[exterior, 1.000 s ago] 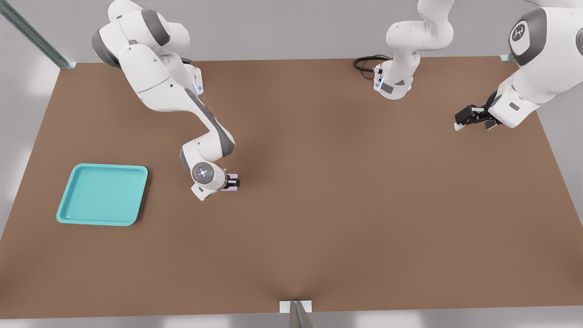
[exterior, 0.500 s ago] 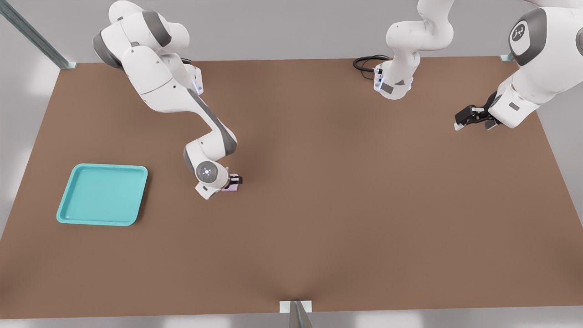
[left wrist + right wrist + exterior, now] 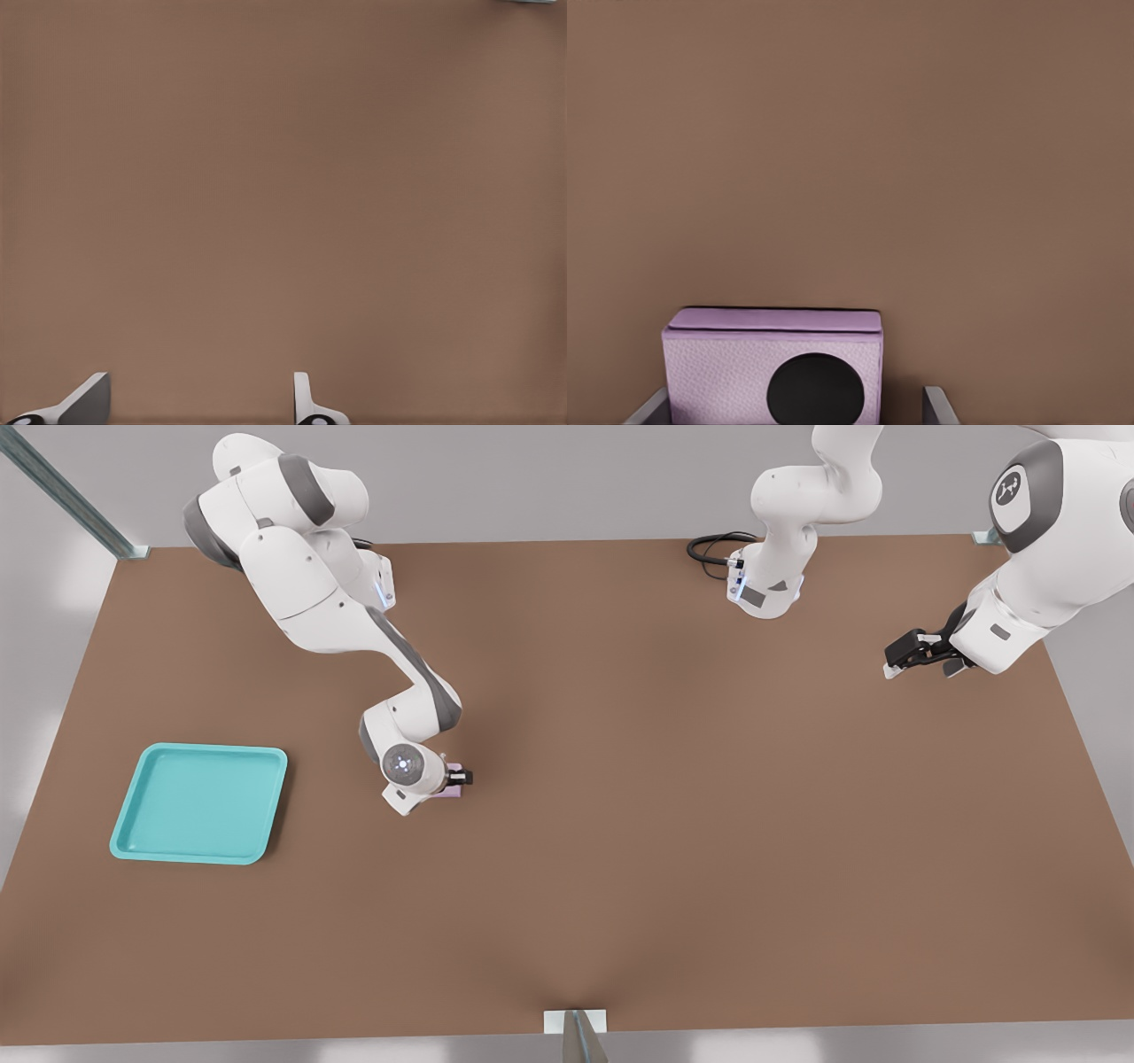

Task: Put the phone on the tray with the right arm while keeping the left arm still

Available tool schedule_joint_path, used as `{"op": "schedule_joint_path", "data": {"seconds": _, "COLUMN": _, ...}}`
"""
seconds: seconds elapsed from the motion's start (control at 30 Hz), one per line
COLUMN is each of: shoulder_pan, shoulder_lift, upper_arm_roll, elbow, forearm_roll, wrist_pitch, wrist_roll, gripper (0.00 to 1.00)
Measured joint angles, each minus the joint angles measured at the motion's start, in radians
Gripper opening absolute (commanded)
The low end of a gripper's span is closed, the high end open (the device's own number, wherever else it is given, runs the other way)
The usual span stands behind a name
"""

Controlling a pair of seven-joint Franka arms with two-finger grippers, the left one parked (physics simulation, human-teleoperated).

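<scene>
The pale pink phone lies flat on the brown table, about a tray's width toward the front view's right of the tray. My right arm bends down over it, and its gripper is low on the phone. In the right wrist view the phone shows one round black lens. It sits between the grey fingertips of the gripper, with a gap left on one side, so the gripper is open around it. The turquoise tray sits empty near the table's left edge in the front view.
The parked arm's gripper hangs over the far right of the table. A second arm base with a black cable stands at the back edge. A metal bracket marks the front edge.
My right arm's wrist has sunk lower and edged slightly toward the front view's right, bringing the gripper down around the phone. Phone and tray have not moved.
</scene>
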Motion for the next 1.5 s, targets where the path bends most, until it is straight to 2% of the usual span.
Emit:
{"op": "schedule_joint_path", "data": {"seconds": 0.13, "shoulder_pan": -0.002, "shoulder_lift": 0.012, "upper_arm_roll": 0.000, "elbow": 0.000, "forearm_roll": 0.000, "wrist_pitch": 0.009, "wrist_roll": -0.001, "gripper": 1.00}}
{"op": "schedule_joint_path", "data": {"seconds": 0.23, "shoulder_pan": -0.001, "shoulder_lift": 0.014, "upper_arm_roll": 0.000, "elbow": 0.000, "forearm_roll": 0.006, "wrist_pitch": 0.017, "wrist_roll": -0.008, "gripper": 0.84}}
{"op": "schedule_joint_path", "data": {"seconds": 0.53, "shoulder_pan": 0.000, "shoulder_lift": 0.001, "upper_arm_roll": 0.000, "elbow": -0.002, "forearm_roll": 0.005, "wrist_pitch": 0.022, "wrist_roll": -0.016, "gripper": 0.78}}
{"op": "schedule_joint_path", "data": {"seconds": 0.73, "shoulder_pan": -0.068, "shoulder_lift": -0.110, "upper_arm_roll": 0.000, "elbow": 0.004, "forearm_roll": 0.004, "wrist_pitch": -0.011, "wrist_roll": -0.024, "gripper": 0.78}}
{"op": "schedule_joint_path", "data": {"seconds": 0.9, "shoulder_pan": -0.195, "shoulder_lift": -0.181, "upper_arm_roll": 0.000, "elbow": -0.015, "forearm_roll": 0.004, "wrist_pitch": -0.042, "wrist_roll": -0.047, "gripper": 0.78}}
{"op": "schedule_joint_path", "data": {"seconds": 1.17, "shoulder_pan": -0.547, "shoulder_lift": -0.198, "upper_arm_roll": 0.000, "elbow": -0.008, "forearm_roll": 0.004, "wrist_pitch": -0.061, "wrist_roll": -0.168, "gripper": 0.78}}
{"op": "schedule_joint_path", "data": {"seconds": 1.33, "shoulder_pan": -0.768, "shoulder_lift": -0.126, "upper_arm_roll": -0.001, "elbow": -0.009, "forearm_roll": -0.006, "wrist_pitch": -0.038, "wrist_roll": -0.299, "gripper": 0.78}}
{"op": "schedule_joint_path", "data": {"seconds": 1.5, "shoulder_pan": -0.812, "shoulder_lift": -0.043, "upper_arm_roll": -0.002, "elbow": 0.003, "forearm_roll": -0.025, "wrist_pitch": 0.011, "wrist_roll": -0.412, "gripper": 0.79}}
